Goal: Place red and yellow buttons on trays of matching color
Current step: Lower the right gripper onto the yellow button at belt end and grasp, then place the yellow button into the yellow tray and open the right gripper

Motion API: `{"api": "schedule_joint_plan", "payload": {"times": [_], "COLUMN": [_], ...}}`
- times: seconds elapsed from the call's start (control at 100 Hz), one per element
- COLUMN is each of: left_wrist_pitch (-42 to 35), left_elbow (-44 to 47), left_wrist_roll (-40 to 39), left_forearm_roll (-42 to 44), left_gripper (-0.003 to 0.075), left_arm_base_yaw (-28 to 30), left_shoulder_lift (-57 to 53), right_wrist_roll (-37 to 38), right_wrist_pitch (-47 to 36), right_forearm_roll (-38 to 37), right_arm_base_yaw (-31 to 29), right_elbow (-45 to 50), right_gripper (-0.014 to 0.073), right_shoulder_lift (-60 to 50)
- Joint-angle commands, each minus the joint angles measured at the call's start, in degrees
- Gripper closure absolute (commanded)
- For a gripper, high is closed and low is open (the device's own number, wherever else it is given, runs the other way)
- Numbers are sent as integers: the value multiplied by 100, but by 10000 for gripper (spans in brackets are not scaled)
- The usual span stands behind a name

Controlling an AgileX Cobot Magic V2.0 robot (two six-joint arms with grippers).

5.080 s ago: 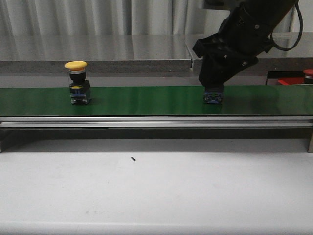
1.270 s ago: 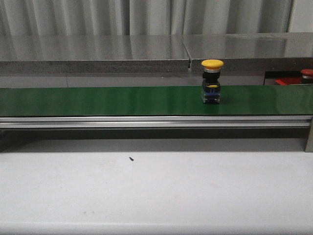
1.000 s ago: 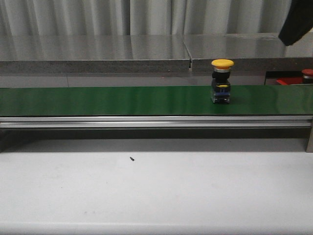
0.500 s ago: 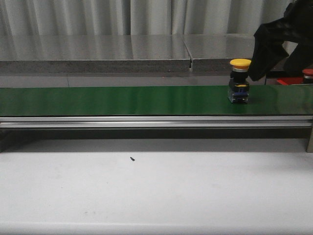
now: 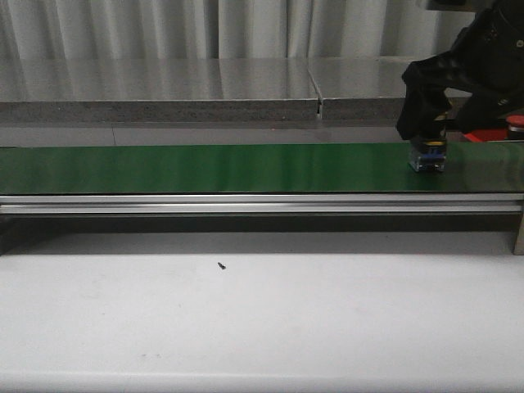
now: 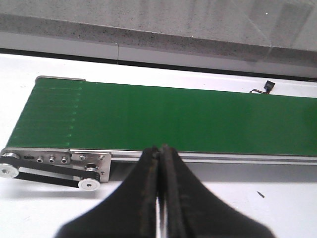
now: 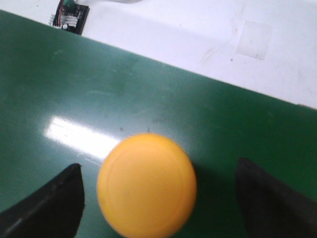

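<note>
A yellow-capped button stands on the dark green belt (image 5: 246, 168) at the far right; only its blue and black base (image 5: 427, 155) shows in the front view. My right gripper (image 5: 429, 135) is lowered over it. In the right wrist view the yellow cap (image 7: 146, 184) sits between the open fingers (image 7: 54, 201), nearer one of them, with gaps on both sides. A bit of the red tray (image 5: 490, 135) and a red button cap (image 5: 517, 121) show behind the right arm. My left gripper (image 6: 159, 151) is shut and empty above the table by the belt's front rail.
The belt's pulley end plate (image 6: 54, 163) lies next to the left gripper. A tiny black speck (image 5: 222, 264) lies on the white table. A grey ledge (image 5: 164, 90) runs behind the belt. A small circuit board (image 7: 72, 17) sits beyond the belt.
The yellow button has ridden the belt to the right. My right gripper has come down from the upper right and now straddles its cap.
</note>
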Motion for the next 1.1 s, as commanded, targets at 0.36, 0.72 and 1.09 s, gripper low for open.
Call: {"api": "schedule_joint_plan", "payload": {"times": [0.36, 0.72, 1.09], "left_wrist_pitch": [-331, -331, -295], "left_elbow": [-167, -167, -167], "left_wrist_roll": [-11, -11, -11], "left_forearm_roll": [-79, -79, -79], "left_gripper": [739, 739, 739], "left_arm_base_yaw": [-44, -44, -44], "left_shoulder_lift": [-1, -1, -1], "right_wrist_roll": [77, 109, 472], "right_wrist_pitch": [307, 1375, 1890], "right_forearm_roll": [130, 60, -44], "right_arm_base_yaw": [-146, -996, -3528], "right_elbow": [-421, -421, 280], "right_gripper": [455, 455, 455], "right_shoulder_lift": [-66, -1120, -2222]}}
